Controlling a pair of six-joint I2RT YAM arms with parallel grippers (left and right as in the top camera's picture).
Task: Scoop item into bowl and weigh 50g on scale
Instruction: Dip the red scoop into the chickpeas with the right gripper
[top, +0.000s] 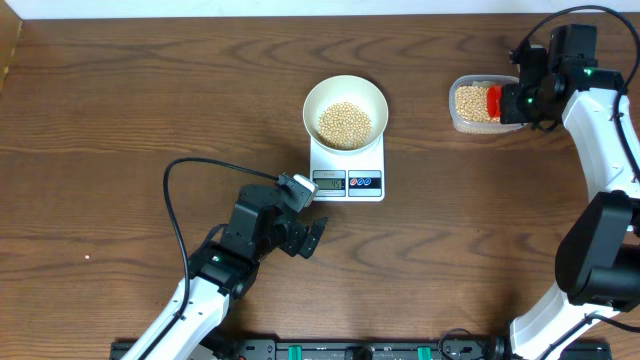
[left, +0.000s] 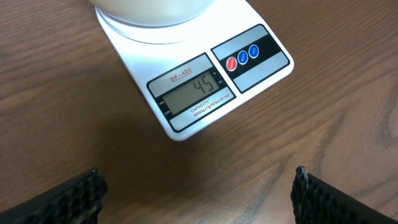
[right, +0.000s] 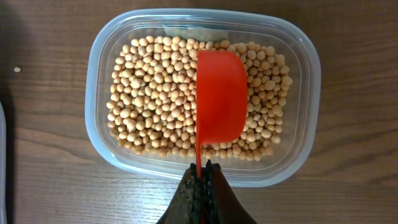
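While the bowl of beans is sitting on the scale, its display end pointing at the spread-apart left pincer, the right pincer is clamping a scoop over the tub right of the scale.

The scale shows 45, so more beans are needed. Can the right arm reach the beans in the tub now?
Probably yes. The right gripper holds the red scoop over the beans in the lidless tub; nothing lies between.
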